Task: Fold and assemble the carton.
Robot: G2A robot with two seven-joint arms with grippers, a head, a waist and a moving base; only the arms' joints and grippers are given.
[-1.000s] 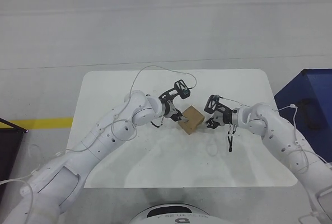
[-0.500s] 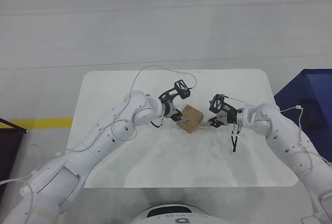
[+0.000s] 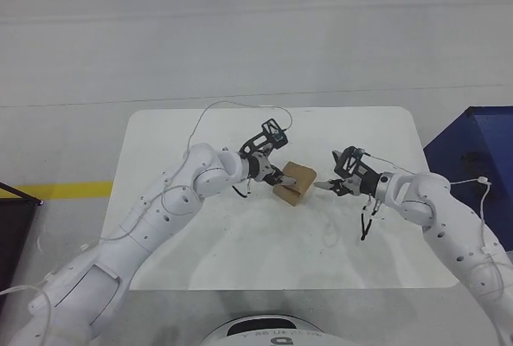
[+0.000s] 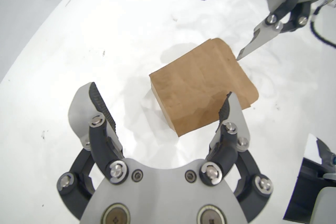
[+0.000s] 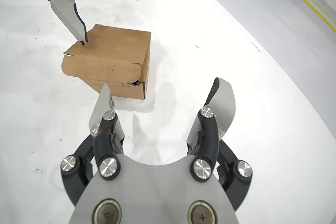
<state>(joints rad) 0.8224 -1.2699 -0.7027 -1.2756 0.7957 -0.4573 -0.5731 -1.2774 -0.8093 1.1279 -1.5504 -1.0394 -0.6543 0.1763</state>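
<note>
The small brown cardboard carton (image 3: 294, 182) sits near the middle of the white table (image 3: 239, 251), between my 2 grippers. My left gripper (image 4: 161, 93) is spread wide, with 1 fingertip resting on the carton's top edge. My right gripper (image 5: 161, 83) is also spread wide and holds nothing. 1 of its fingertips is at the carton's rounded flap, perhaps just touching it.

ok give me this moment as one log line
carton: box-shaped, on table | left gripper: open, one fingertip on carton top | right gripper: open, close beside carton, contact unclear
</note>
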